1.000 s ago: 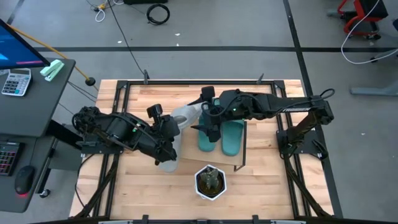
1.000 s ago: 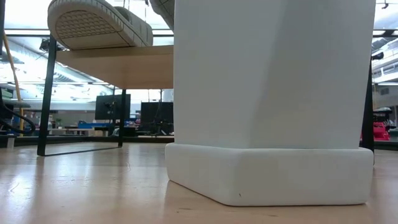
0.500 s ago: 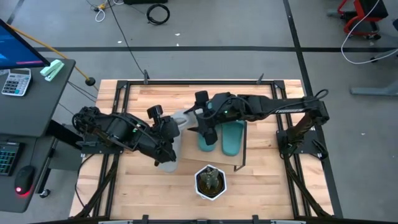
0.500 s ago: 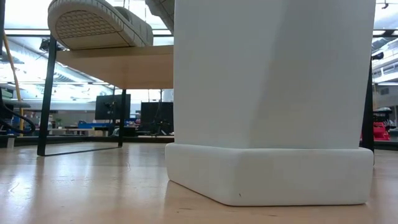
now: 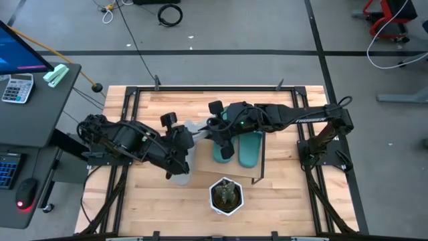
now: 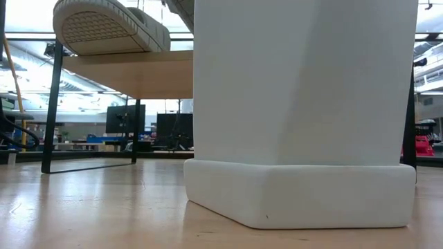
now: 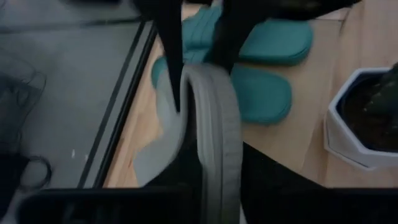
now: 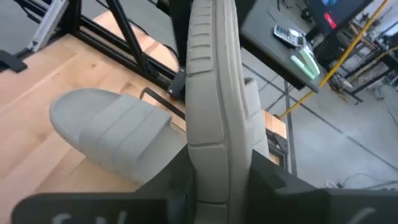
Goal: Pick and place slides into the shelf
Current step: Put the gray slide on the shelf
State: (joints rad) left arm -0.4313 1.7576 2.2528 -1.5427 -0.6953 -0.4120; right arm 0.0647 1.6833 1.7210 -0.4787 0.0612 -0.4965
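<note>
A light grey slide (image 5: 196,127) hangs on edge above the shelf (image 5: 257,171), between my two grippers. My left gripper (image 5: 186,137) is shut on its end nearer the table's left. My right gripper (image 5: 208,130) is shut on the opposite end. The second grey slide (image 8: 106,130) lies sole down on the shelf's left part, half under my left arm (image 5: 179,175). In the low view its sole (image 6: 104,28) overhangs the board. Two teal slides (image 5: 251,148) lie side by side on the shelf top, the left one (image 5: 221,152) partly under my right gripper. My left gripper holds the grey slide by the end nearest it (image 7: 214,180), pinched between its two fingers. The slide stands on its edge and reaches away from the gripper, clear of the shelf. My right gripper pinches the slide's other end (image 8: 214,174), one finger on each flat face. In the left wrist view its dark fingers (image 7: 171,56) flank that end (image 7: 202,78). They come slanting down from the table's right. The slide stays on edge, lifted clear.
A white hexagonal pot with a plant (image 5: 226,195) stands on the table just in front of the shelf and fills most of the low view (image 6: 297,104). A desk with a monitor and calculator (image 5: 17,87) stands off the table's left edge.
My right gripper has moved toward the table's left edge and slightly down, onto the grey slide held up by my left gripper, and has shut on its free end. The slide has stayed where it was, on edge above the shelf.
</note>
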